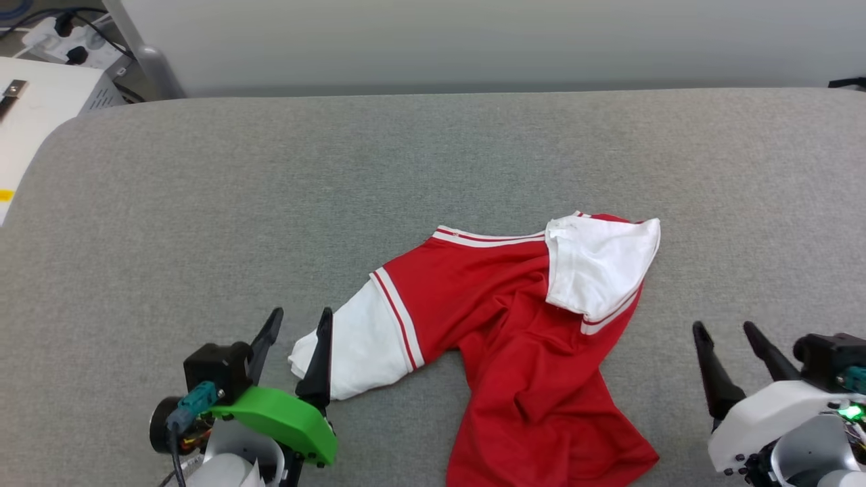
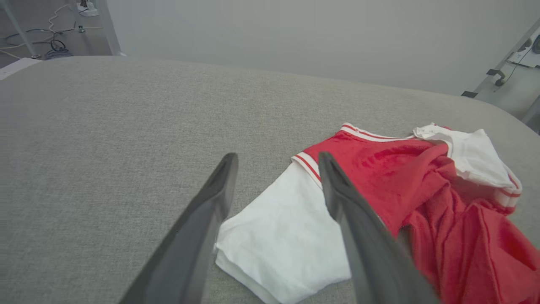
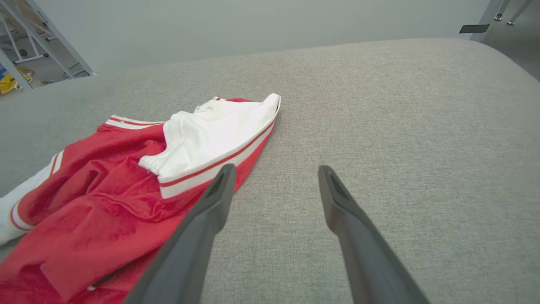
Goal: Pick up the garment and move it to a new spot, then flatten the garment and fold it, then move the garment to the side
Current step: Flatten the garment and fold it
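While the left hand (image 1: 300, 321) stands open at its white sleeve (image 1: 365, 345), the garment (image 1: 528, 325) lies crumpled. Right hand (image 1: 724, 331) open, empty, well apart.

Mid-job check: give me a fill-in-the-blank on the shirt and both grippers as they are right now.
The jersey T-shirt lies rumpled on a ____ fabric surface.
Its body is red and its short sleeves are ____.
The left gripper is at one sleeve, and its fingers stand ____.
The right gripper holds ____.
Missing words: grey; white; open; nothing.
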Available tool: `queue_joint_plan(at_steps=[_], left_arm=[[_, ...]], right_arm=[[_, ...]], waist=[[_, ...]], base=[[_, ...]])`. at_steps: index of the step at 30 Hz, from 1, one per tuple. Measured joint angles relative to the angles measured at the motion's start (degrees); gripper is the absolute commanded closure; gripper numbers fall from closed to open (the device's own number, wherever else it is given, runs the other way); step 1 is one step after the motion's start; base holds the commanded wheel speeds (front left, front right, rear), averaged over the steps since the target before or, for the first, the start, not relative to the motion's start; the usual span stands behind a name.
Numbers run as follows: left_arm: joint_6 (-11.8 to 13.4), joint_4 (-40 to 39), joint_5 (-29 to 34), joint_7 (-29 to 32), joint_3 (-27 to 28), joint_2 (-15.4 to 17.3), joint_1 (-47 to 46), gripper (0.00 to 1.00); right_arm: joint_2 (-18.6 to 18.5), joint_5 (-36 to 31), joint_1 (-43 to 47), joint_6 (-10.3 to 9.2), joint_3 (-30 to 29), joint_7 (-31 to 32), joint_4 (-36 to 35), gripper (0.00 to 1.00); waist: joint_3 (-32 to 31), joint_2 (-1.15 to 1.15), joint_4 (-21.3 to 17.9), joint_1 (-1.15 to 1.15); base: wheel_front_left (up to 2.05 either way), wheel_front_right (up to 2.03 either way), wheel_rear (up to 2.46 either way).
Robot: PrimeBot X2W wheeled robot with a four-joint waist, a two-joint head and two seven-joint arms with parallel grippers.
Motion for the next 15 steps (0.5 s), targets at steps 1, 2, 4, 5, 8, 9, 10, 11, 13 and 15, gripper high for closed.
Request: queue_joint_plan(at_steps=[1, 2, 4, 5, 8, 9, 10, 11, 13, 15], left_arm=[[0.0, -0.4, 0.5, 0.0, 0.7, -0.2, 0.0, 0.0], [0.0, -0.7, 1.5, -0.2, 1.3, -0.4, 0.0, 0.0], [0.0, -1.3, 2.8, -0.5, 2.6, -1.1, 0.0, 0.0], [0.0, -1.8, 3.3, -0.5, 3.2, -1.5, 0.0, 0.0], [0.0, -3.1, 5.1, -0.5, 5.2, -2.8, 0.0, 0.0], [-0.1, -3.5, 6.0, -0.5, 5.9, -3.3, 0.0, 0.0], [-0.3, -3.9, 6.5, -0.5, 6.4, -3.6, -0.1, 0.0], [-0.5, -4.1, 7.0, -0.5, 6.8, -4.0, -0.1, 0.0], [-1.0, -4.4, 7.6, -0.5, 7.6, -4.8, -0.1, 0.0], [-1.8, -4.5, 8.7, -0.5, 8.3, -5.6, -0.1, 0.0]], right_arm=[[-0.7, 0.1, 0.0, 0.0, 1.1, 1.6, -0.3, 0.0], [-1.6, 0.3, -0.1, 0.0, 2.4, 3.6, -0.4, 0.0], [-3.4, 0.9, -0.7, 0.0, 4.7, 7.0, -0.5, 0.0], [-4.6, 1.2, -1.4, 0.0, 6.1, 8.9, -0.6, 0.0], [-8.2, 2.4, -4.9, 0.0, 10.6, 14.1, -0.7, 0.0], [-9.5, 2.8, -6.4, 0.0, 12.2, 16.0, -0.7, 0.0], [-10.5, 2.8, -7.6, 0.0, 13.6, 17.3, -0.6, 0.0], [-11.8, 3.1, -9.2, 0.0, 15.2, 19.0, -0.3, 0.0], [-14.0, 3.5, -11.9, 0.0, 18.3, 21.6, 0.7, 0.0], [-16.0, 4.2, -15.0, 0.0, 21.5, 23.6, 2.0, 0.0]], waist=[[-0.1, 0.0, 0.3, 0.0], [-0.2, 0.0, 0.6, 0.0], [-0.3, 0.0, 1.2, 0.0], [-0.3, 0.0, 1.5, 0.0], [-0.1, 0.0, 2.5, 0.0], [0.0, 0.0, 2.9, 0.0], [0.1, 0.0, 3.2, 0.0], [0.3, 0.0, 3.5, 0.0], [0.6, 0.0, 4.3, 0.0], [1.0, 0.0, 5.2, 0.0]], base=[[0.0, 0.0, 0.0], [0.0, 0.0, 0.0], [0.0, 0.0, 0.0], [0.0, 0.0, 0.0], [0.0, 0.0, 0.0], [0.0, 0.0, 0.0], [0.0, 0.0, 0.0], [0.0, 0.0, 0.0], [0.0, 0.0, 0.0], [0.0, 0.0, 0.0]])
